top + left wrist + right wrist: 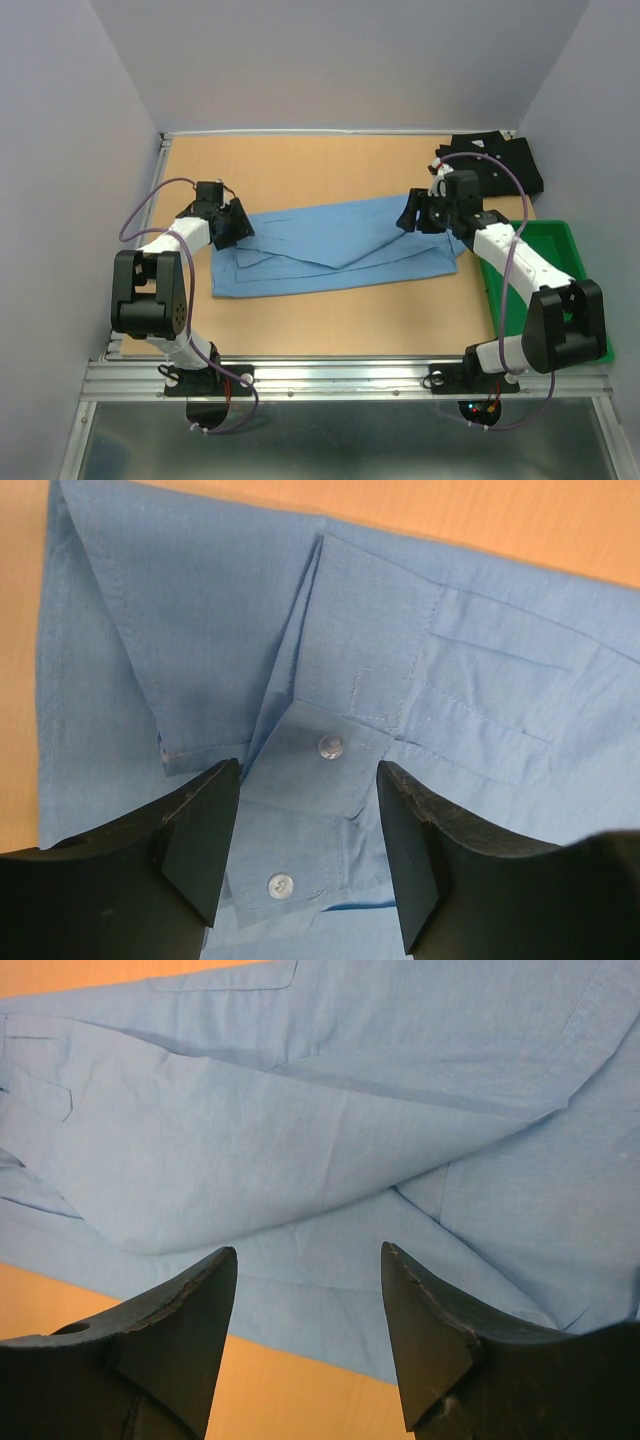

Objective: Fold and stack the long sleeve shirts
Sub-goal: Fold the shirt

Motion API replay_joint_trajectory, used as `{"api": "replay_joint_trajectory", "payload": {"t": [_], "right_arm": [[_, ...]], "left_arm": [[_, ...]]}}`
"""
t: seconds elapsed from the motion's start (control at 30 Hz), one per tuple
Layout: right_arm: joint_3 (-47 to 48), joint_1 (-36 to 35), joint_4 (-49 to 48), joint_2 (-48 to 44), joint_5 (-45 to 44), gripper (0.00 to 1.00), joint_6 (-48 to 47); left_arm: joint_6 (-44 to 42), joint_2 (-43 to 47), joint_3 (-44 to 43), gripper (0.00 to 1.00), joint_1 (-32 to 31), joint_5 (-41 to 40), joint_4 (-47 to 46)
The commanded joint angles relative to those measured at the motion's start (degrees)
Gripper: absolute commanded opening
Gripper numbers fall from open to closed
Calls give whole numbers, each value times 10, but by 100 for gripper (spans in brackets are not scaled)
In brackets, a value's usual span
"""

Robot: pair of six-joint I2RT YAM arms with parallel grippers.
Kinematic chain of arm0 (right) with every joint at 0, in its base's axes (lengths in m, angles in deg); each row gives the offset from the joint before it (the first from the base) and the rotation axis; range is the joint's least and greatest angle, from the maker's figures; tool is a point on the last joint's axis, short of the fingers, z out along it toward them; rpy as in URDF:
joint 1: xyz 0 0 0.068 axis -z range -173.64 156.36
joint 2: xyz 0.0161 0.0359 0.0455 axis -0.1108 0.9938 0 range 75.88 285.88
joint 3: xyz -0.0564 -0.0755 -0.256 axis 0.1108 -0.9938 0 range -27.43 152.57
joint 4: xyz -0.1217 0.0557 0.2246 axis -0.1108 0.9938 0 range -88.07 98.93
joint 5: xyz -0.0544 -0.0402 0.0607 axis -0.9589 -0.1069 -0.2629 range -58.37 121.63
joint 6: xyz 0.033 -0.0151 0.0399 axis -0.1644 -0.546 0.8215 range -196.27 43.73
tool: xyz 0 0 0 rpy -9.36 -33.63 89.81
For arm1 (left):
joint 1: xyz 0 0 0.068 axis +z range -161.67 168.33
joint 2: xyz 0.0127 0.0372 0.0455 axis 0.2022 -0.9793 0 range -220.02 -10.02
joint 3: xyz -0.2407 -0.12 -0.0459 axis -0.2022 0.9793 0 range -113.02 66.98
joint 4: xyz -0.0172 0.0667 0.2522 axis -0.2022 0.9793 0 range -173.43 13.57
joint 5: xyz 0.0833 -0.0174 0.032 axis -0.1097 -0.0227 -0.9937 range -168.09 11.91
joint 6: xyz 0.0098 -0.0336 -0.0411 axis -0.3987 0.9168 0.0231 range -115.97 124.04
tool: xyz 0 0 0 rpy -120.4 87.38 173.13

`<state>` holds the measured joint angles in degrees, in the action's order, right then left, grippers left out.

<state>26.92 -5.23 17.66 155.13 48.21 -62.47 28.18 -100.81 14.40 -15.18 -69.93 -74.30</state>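
Wooden table [330, 335] carries the blue shirt [340, 250], folded lengthwise, at its middle; the black shirt [500, 165] sits folded at the far right corner. Over the blue one's ends the left gripper [308, 780] and right gripper [308, 1260] gape, holding nothing. Pinching only the cuff [320, 755] could undo the fold.

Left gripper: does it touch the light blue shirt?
Cannot tell. The left wrist view shows the left gripper open astride the cuff of the light blue shirt, yet neither contact nor gap is plain.

White arms [180, 238], black joints [150, 290], purple cables [137, 212]
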Motion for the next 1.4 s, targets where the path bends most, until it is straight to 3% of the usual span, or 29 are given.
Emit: {"api": "replay_joint_trajectory", "payload": {"t": [0.0, 0.27, 0.33, 0.47, 0.63, 0.8, 0.87, 1.37], "right_arm": [[-17, 3, -25, -21, 7, 65, 7], [-21, 3, -25, -16, 8, 65, 7], [-21, 3, -26, -16, 8, 65, 6], [-21, 3, -25, -17, 5, 65, 4], [-21, 3, -25, -18, 5, 65, 2], [-21, 3, -25, -16, 5, 65, 3], [-20, 3, -25, -16, 5, 65, 3], [-20, 3, -28, -20, 9, 65, 7]], "left_arm": [[13, 8, 13, 68, 3, -28, 4], [20, 1, 22, 68, 3, -32, -15], [25, -2, 22, 58, 3, -18, -23], [29, -4, 20, 46, 3, -2, -18], [31, 2, 22, 40, 3, -1, -11], [33, 8, 24, 17, 3, 1, -4], [34, 14, 21, 0, 3, 5, -2], [55, 98, 52, 0, 3, -38, 36]]}}
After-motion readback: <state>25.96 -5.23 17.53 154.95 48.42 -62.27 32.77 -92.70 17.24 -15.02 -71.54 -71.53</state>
